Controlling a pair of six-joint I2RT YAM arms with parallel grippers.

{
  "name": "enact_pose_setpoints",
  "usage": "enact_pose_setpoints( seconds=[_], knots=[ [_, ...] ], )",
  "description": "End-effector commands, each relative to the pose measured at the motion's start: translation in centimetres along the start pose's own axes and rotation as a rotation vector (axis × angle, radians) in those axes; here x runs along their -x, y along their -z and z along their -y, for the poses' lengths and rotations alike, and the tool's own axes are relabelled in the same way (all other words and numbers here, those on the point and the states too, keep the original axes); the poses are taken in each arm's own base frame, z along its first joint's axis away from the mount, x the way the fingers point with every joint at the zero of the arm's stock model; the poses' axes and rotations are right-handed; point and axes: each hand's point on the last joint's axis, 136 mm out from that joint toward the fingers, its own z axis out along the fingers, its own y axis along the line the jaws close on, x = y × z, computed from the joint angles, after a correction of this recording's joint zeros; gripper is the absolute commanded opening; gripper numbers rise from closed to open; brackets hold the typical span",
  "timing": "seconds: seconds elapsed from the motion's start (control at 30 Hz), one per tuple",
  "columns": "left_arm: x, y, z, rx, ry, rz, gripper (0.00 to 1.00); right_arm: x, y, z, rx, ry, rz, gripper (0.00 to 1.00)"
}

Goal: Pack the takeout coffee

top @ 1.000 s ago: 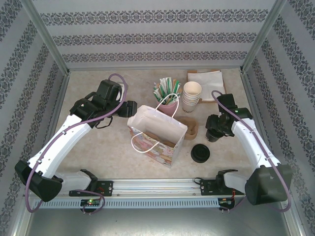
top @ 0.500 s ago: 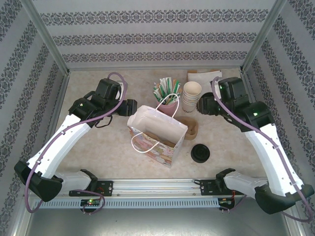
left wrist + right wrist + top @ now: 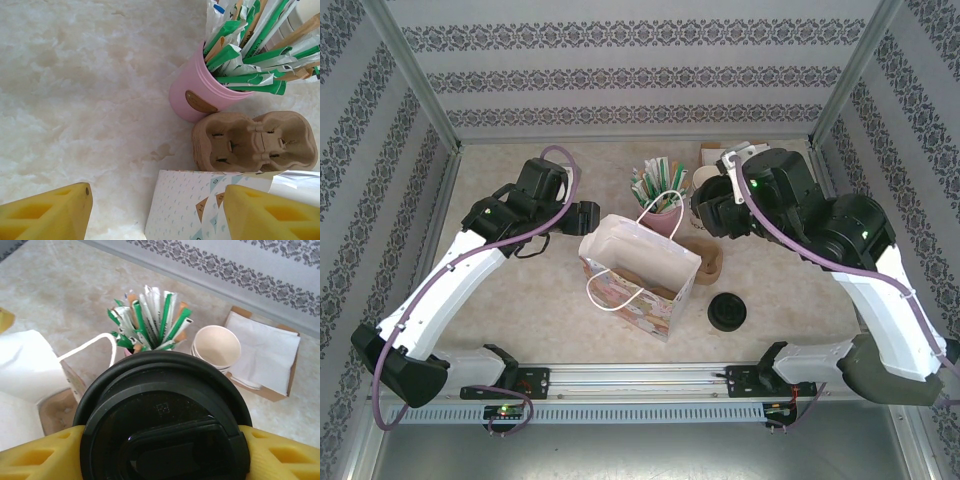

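Two end effectors: the right end effector [image 3: 162, 460] clamps the takeout coffee [image 3: 162, 425], raised over the counter [image 3: 540, 290] far-right of the paper bag [image 3: 640, 265], by the cup stack [image 3: 216, 345]. The left end effector [image 3: 157, 220] stands open, empty, left of the bag.

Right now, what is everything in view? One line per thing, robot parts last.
table: one, beige marbled, under everything
takeout coffee: one, dark with black lid, gripped in the air
paper bag: one, white inside, patterned outside, standing open at centre
loose lid: one, black, lying right of the bag
cup carrier: one, brown pulp, empty, just behind the bag
pink cup: one, pink, behind the carrier
wrapped sticks: a bunch, green and white, in the pink cup
paper cups: one stack, cream, right of the pink cup
napkins: one pile, white, far right
left claw: one, yellow pads, open, beside the bag
right claw: one, yellow pads, shut on the takeout coffee
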Motion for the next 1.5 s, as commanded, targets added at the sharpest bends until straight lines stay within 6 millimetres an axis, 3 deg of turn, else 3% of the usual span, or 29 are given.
enact_pose_setpoints(
  seconds=[0.0, 0.3, 0.47, 0.7, 0.87, 1.03, 1.47],
  knots=[
    [0.3, 0.6, 0.8, -0.022, -0.012, -0.004, 0.70, 0.2, 1.8, -0.2, 0.034, 0.024, 0.025, 0.67],
    [0.1, 0.5, 0.7, -0.019, -0.003, -0.011, 0.70, 0.0, 3.8, -3.8, 0.263, 0.070, 0.044, 0.66],
    [0.0, 0.5, 0.9, -0.027, 0.005, -0.015, 0.70, -0.2, 4.1, -4.5, 0.307, 0.093, 0.044, 0.66],
    [0.0, 0.2, 1.0, -0.031, 0.012, -0.024, 0.70, 0.6, 4.8, -0.6, 0.103, 0.072, 0.108, 0.67],
    [0.0, 0.2, 0.9, -0.024, 0.018, -0.025, 0.70, 0.8, 6.0, -0.1, 0.103, 0.049, 0.147, 0.67],
    [0.0, 0.3, 0.9, -0.022, 0.020, -0.026, 0.70, 1.0, 6.2, -1.6, 0.194, 0.046, 0.157, 0.66],
    [-0.3, 0.1, 0.8, -0.020, 0.021, -0.036, 0.70, 0.5, 3.2, -8.0, 0.397, 0.174, 0.045, 0.66]
  ],
)
